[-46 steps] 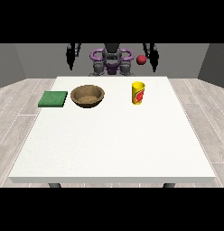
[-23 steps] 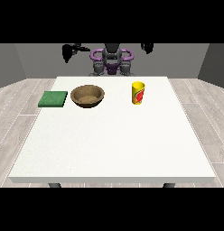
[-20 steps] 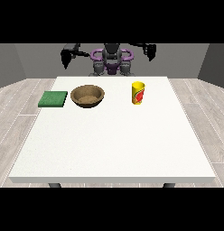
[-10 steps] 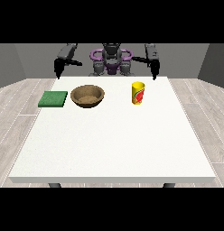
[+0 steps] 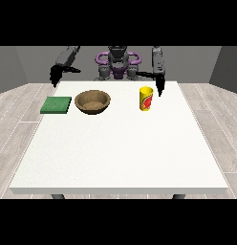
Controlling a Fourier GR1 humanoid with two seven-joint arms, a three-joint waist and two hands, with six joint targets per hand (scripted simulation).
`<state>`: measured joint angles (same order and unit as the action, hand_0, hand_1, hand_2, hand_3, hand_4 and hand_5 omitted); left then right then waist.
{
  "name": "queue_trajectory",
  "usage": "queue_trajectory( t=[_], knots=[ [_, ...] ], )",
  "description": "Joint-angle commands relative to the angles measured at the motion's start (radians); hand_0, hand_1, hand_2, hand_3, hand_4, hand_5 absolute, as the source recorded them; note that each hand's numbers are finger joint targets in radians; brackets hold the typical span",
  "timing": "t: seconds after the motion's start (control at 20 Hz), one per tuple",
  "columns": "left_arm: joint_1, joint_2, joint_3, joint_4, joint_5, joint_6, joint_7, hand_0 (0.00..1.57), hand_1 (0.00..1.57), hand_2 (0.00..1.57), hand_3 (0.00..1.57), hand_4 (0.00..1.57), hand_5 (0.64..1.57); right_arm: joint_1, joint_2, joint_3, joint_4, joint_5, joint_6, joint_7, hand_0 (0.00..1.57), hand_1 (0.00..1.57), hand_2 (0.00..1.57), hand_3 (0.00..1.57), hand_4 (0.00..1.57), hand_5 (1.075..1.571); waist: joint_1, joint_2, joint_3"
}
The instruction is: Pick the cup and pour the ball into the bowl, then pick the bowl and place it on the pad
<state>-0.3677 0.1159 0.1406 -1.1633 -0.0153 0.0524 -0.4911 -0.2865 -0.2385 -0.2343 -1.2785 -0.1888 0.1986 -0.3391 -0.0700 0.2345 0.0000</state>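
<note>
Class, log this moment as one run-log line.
stage: reaching | hand at the view's right: beside yellow cup | brown wooden bowl, green square pad: untouched

Grey torso w/ purple shoulder rings, grey arms, each ending in black robot hand [image 5: 160, 84].

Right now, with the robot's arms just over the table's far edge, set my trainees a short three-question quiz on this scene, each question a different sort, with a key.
1. True or false: the yellow cup stands upright on the table.
2. Which lies between the green pad and the cup? A) the brown bowl B) a plate C) a spoon
3. Fill in: the hand at the view's right hangs beside the ____.

Key: 1 true; 2 A; 3 cup. The hand at the view's left is near the table's far corner, touching nothing.
</note>
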Motion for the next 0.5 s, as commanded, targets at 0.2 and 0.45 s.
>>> queue_trajectory(
  t=[0.2, 0.45],
  knots=[
    [-0.062, -0.045, 0.027, 0.267, -0.024, 0.059, -0.200, 0.00, 0.00, 0.00, 0.00, 0.00, 1.267, -0.018, 0.000, 0.007, 0.025, 0.003, 0.015, -0.028, 0.00, 0.00, 0.00, 0.00, 0.00, 1.558, -0.033, 0.020, -0.0005],
    [-0.150, 0.032, 0.100, 0.395, 0.030, 0.009, -0.228, 0.00, 0.00, 0.00, 0.00, 0.00, 1.219, -0.030, -0.039, -0.026, 0.072, -0.028, 0.061, -0.044, 0.00, 0.00, 0.00, 0.00, 0.00, 1.559, -0.042, 0.030, -0.0005]
  ],
)
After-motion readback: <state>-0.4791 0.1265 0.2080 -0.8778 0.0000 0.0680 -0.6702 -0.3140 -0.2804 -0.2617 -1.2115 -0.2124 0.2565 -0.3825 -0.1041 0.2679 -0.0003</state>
